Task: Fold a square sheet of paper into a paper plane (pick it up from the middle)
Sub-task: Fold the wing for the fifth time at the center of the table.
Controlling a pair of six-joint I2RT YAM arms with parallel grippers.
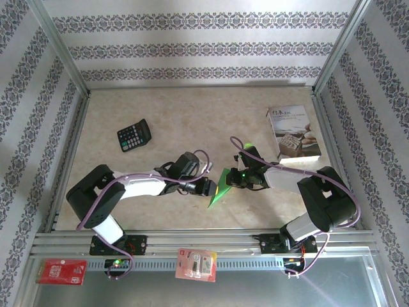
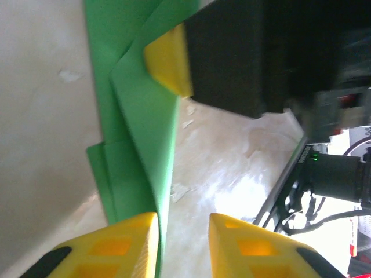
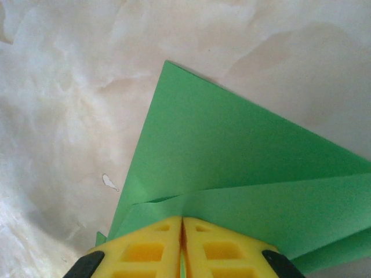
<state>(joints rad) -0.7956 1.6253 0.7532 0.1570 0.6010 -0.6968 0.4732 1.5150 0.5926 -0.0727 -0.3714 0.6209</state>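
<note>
Right pincer point(image 3: 182, 223): nearly shut, paper plane point(image 3: 232, 162) is pressed down at its folds.
Left pincer point(image 2: 182, 221): slightly parted, green edge is seen beside one finger, unclamped.
Surface point(image 3: 69, 87): pale, marbled.

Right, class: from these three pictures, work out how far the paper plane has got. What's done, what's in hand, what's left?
Done: the green sheet is creased into a pointed wedge with overlapping flaps. In hand: the right gripper is nearly shut, pressing down on it, while the left gripper has its jaws apart beside the sheet. Left: it looks broader than a slim dart, so further folds probably remain.
</note>
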